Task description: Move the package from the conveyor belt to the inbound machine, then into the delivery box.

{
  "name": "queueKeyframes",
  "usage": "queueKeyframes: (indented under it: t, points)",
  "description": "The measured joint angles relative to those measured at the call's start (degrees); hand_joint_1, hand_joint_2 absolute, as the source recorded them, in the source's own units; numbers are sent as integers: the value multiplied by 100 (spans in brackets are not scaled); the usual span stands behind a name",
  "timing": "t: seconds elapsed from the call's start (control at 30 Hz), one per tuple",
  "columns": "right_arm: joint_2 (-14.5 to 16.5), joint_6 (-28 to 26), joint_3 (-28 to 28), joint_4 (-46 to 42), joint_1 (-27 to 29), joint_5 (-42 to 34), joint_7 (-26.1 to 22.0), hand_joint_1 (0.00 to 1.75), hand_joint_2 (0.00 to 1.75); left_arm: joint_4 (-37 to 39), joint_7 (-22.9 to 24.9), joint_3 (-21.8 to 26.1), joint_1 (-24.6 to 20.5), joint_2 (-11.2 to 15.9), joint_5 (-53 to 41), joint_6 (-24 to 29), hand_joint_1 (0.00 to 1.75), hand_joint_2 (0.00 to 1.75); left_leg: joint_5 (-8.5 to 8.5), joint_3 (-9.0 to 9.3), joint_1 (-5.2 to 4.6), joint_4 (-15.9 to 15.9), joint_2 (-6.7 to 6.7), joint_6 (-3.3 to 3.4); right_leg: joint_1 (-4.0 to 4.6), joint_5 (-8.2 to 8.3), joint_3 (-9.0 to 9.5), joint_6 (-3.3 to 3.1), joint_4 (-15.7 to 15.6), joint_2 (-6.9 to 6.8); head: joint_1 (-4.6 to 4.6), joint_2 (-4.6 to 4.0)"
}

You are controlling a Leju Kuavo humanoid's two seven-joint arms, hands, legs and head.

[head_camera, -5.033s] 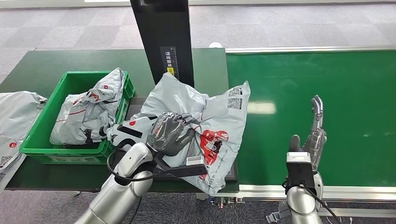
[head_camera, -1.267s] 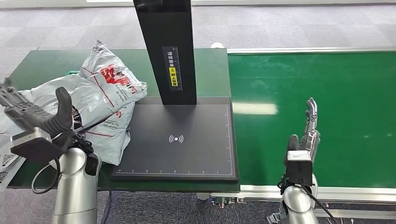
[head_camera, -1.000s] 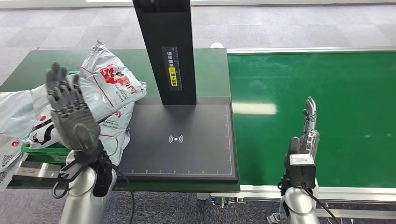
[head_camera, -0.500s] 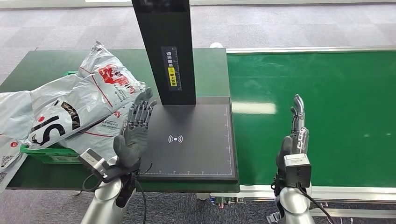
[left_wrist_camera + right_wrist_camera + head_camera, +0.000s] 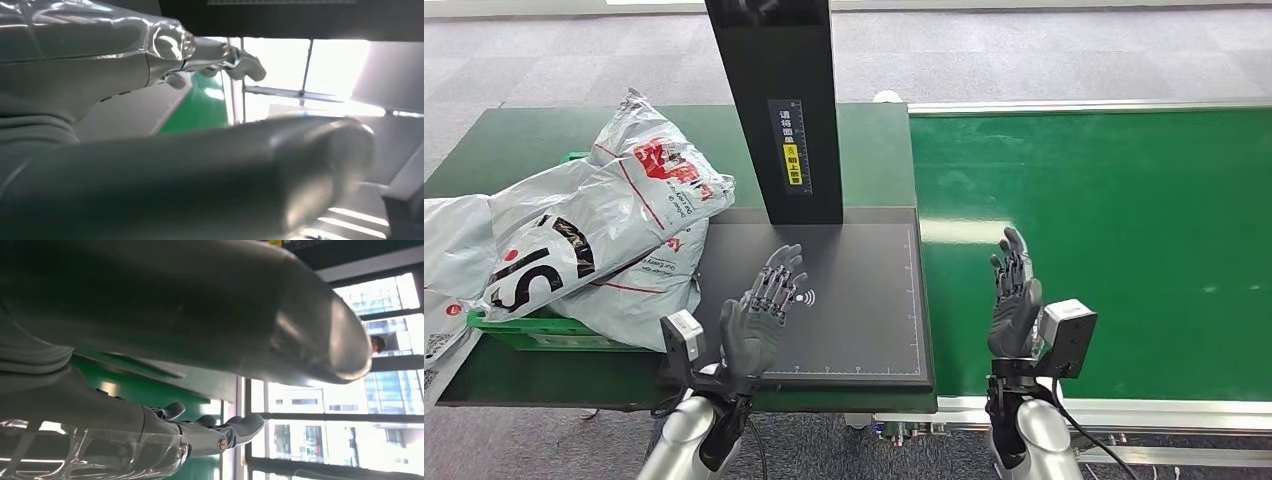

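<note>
Package (image 5: 599,240) lies on top of the heap in the green delivery box (image 5: 534,325), beside the inbound machine (image 5: 824,290); judged: this transfer is complete, both stages done; conveyor belt (image 5: 1104,220) carries nothing, so nothing is left to fetch in view. Left hand (image 5: 759,320) hovers over the machine's black scan plate, fingers spread, holding nothing; right hand (image 5: 1014,300) is raised at the belt's near edge, fingers apart, also holding nothing. Green desk (image 5: 514,140) carries box and machine, more grey bags spilling off its left end; grey carpet-tile floor (image 5: 1044,50) beyond; large bright windows in the wrist views.
</note>
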Motion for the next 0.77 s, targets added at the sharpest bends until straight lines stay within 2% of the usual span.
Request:
queueKeyframes:
  t: [0.1, 0.2, 0.27, 0.37, 0.5, 0.6, 0.63, 0.73, 0.77]
  points:
    - [-1, 149, -2, 99, 26, -38, -17, 0, 0, 223, 236, 8, -26, -2, 129, 8, 0, 0, 0, 0, 0, 0, 1, 0, 0, 0, -1, 0, 0, 1, -1, 0]
    - [-2, 218, -3, 155, 50, -77, 33, 0, 0, 336, 261, 12, -38, -5, 163, 21, 0, 0, 0, -1, 0, 0, 1, 0, 0, 0, -1, 0, 0, 1, 1, 0]
    - [-1, 218, -5, 185, 56, -52, 230, 0, 0, 368, 228, 16, -34, -6, 150, 94, 0, 0, 0, -1, 0, 0, 1, 0, 0, 0, -1, 0, 0, 1, 1, 0]
    - [1, -125, -7, 220, 73, 297, 544, 0, 0, 336, 135, 30, 25, 0, -66, 488, 0, 0, 0, -3, 0, 0, 0, 0, 0, 0, -1, 0, 0, 0, 1, 0]
    - [1, -602, -9, 216, 89, 1023, 559, 0, 0, 168, 127, 63, 144, 9, -305, 835, 0, 0, 0, -3, 0, 0, 0, 0, 0, 0, -2, 0, 0, 0, 1, 0]
    - [0, -655, -3, 125, 139, 1535, 368, 0, 131, 68, 84, 120, 168, 3, -389, 889, 0, 0, 0, -3, 0, 0, 0, 0, 0, 0, -3, 0, 0, 0, 1, 0]
    - [0, -553, -2, 71, 163, 1583, 262, 0, 175, 50, 33, 134, 167, 1, -401, 824, 0, 44, 0, -3, 0, 0, 0, 0, 0, 0, -3, 0, 0, 0, 1, 0]
    - [0, -259, -3, -66, 212, 1498, 48, 0, 175, 12, -133, 145, 158, -1, -379, 534, 0, 175, 0, -3, 0, 0, 1, 0, 0, 0, -3, 0, 0, 1, 1, 1]
    - [0, -239, -3, -81, 217, 1489, 36, 0, 175, 6, -152, 146, 156, -1, -372, 496, 0, 175, 0, -3, 0, 0, 1, 0, 0, 0, -3, 0, 0, 1, 0, 1]
